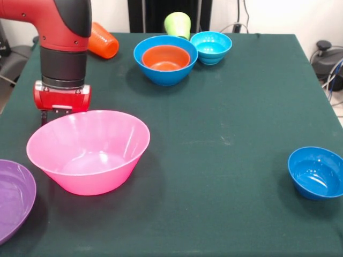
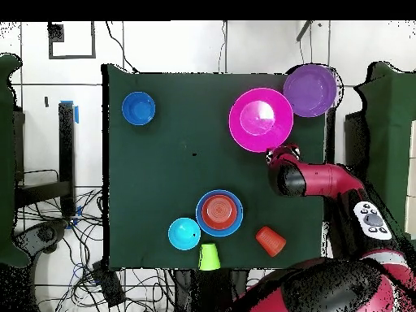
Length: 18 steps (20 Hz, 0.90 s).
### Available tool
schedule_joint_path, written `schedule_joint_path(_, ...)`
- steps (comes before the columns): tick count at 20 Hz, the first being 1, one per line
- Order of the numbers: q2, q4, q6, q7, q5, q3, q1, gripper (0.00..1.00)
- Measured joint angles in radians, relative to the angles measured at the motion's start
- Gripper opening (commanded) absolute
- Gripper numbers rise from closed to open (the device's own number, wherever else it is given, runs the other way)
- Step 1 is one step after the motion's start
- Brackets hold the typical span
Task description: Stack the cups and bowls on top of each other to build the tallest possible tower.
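Note:
My gripper (image 1: pixel 60 107) hangs just behind the far rim of the huge pink bowl (image 1: pixel 88 150), at that bowl's edge in the overhead view (image 2: pixel 280 154); its lower part is hidden by the rim. The purple bowl (image 1: pixel 13 198) sits beside the pink one (image 2: pixel 260 120). A small orange bowl (image 1: pixel 165 58) is nested in the medium blue bowl (image 1: pixel 161 79). Touching that pair is the cyan bowl (image 1: pixel 210 46). The dark blue bowl (image 1: pixel 316 172) stands alone at the near right. The orange cup (image 1: pixel 102 41) lies on its side; the green cup (image 1: pixel 178 24) is at the far edge.
The green cloth table (image 1: pixel 230 118) holds everything. In the overhead view the purple bowl (image 2: pixel 310 89) overhangs the table's corner and the green cup (image 2: pixel 209 257) sits at the table's edge. Cables lie on the floor beyond the table (image 2: pixel 49 227).

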Motion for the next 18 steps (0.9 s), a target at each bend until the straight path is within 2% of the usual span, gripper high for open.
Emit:
schedule_joint_path(6,-0.012,0.039,0.005,0.005,0.092,-0.041,0.034,1.0)
schedule_joint_path(12,-0.029,0.086,0.044,0.005,0.139,-0.079,0.078,1.0)
schedule_joint_path(18,-0.035,0.11,0.061,0.005,0.157,-0.102,0.096,1.0)
